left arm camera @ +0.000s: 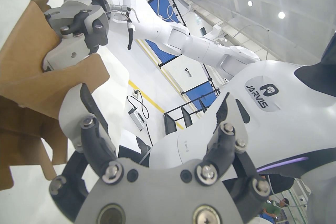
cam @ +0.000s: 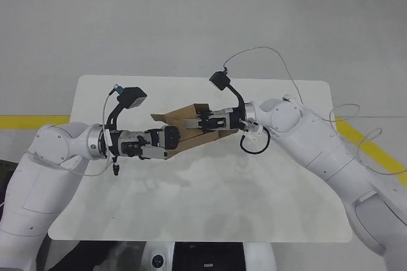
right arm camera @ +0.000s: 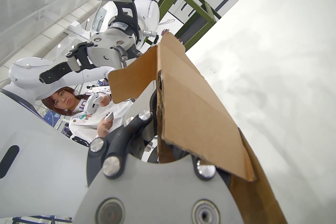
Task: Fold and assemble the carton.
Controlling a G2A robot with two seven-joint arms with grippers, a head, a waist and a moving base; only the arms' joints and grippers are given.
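Closest to its wrist camera, the left gripper (left arm camera: 151,99) stands wide open. One white, black-padded finger (left arm camera: 69,104) touches a brown cardboard flap, while the other finger is well apart from it and touches nothing. The right gripper (cam: 197,124) is clamped on a wall of the carton (cam: 183,113): the cardboard runs straight in between its fingers, and one finger lies flat against the panel. The carton is brown and only partly formed, with loose flaps sticking out at angles, one of them bent toward the left gripper. It sits between the two grippers, which meet it from opposite sides, over the middle of the white table (cam: 258,196), nearer its far edge. Both white arms stretch inward from the table's left and right sides.
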